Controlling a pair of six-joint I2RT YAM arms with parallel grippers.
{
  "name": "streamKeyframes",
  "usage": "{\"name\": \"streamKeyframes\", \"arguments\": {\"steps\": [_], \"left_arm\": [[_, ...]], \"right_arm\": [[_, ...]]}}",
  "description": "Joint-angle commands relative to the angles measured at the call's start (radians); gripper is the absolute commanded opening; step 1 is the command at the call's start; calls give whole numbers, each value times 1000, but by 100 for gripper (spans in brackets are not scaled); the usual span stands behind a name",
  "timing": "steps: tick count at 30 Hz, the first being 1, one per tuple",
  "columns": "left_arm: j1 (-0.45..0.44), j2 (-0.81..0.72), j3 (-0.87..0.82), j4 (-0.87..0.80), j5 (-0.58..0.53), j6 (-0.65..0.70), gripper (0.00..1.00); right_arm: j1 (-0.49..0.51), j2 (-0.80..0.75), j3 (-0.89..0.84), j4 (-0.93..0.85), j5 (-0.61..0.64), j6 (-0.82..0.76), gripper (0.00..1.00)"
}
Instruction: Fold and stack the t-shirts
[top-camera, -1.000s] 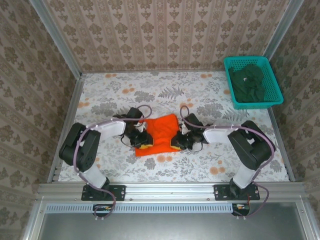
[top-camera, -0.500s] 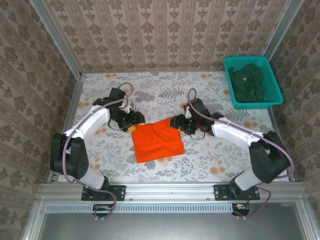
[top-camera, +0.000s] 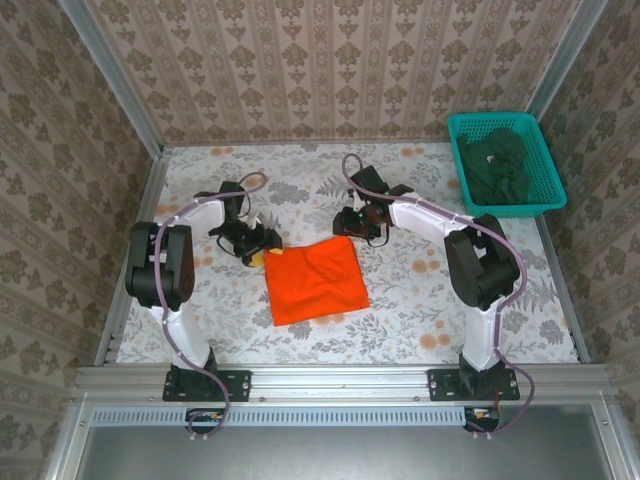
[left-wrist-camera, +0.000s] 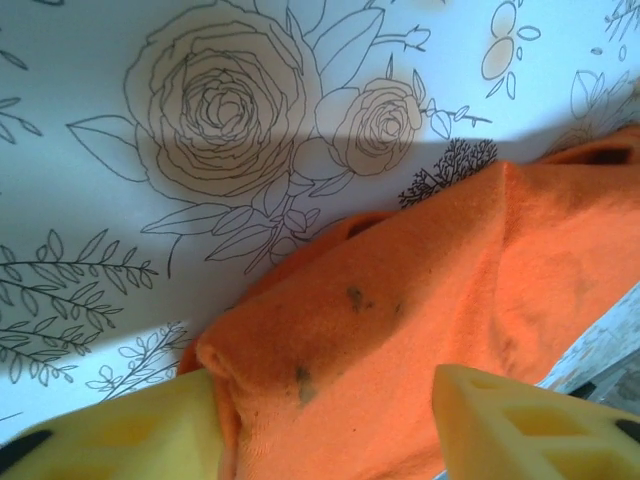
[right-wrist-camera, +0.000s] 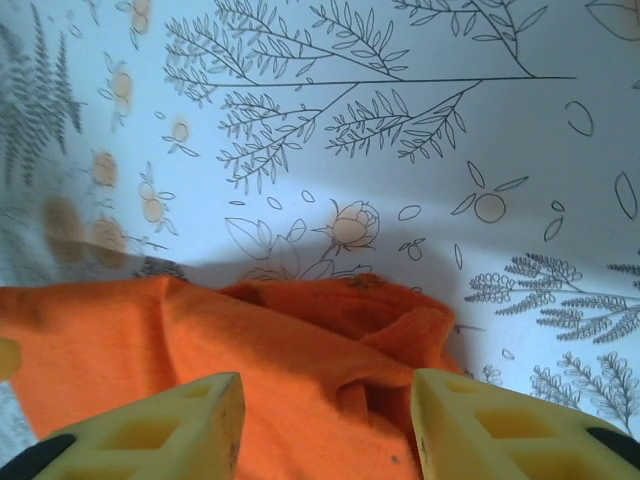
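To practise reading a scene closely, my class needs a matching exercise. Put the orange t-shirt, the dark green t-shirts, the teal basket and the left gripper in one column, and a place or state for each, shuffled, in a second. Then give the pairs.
Column 1
1. orange t-shirt
2. dark green t-shirts
3. teal mesh basket
4. left gripper

Column 2
A. heaped in the basket
B. far right corner of the table
C. folded flat, mid-table
D. jaws open at the orange shirt's far left corner

Pairs: 1-C, 2-A, 3-B, 4-D
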Motion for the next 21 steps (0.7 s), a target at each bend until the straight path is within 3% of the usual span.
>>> {"name": "streamKeyframes", "arguments": {"steps": [1,5,9,12,17,21], "left_arm": [[-1,18,8,15,40,38,43],[5,25,1,11,17,62,15],[30,5,-19,13,-48,83,6],[65,-9,-54,41,-127,60,0],[97,18,-74,80,-184,34,0],[91,46,-10,40,-180,47,12]], "right_arm": [[11,43,41,-84,19,-69,43],[10,69,59,-92,13,-77,22],[-10,67,63,-92,21,-54,2],[-38,70,38,-79,19,-19,0],[-70,125,38,-109,22,-1,0],[-72,142,60,-124,15,-1,5]]}}
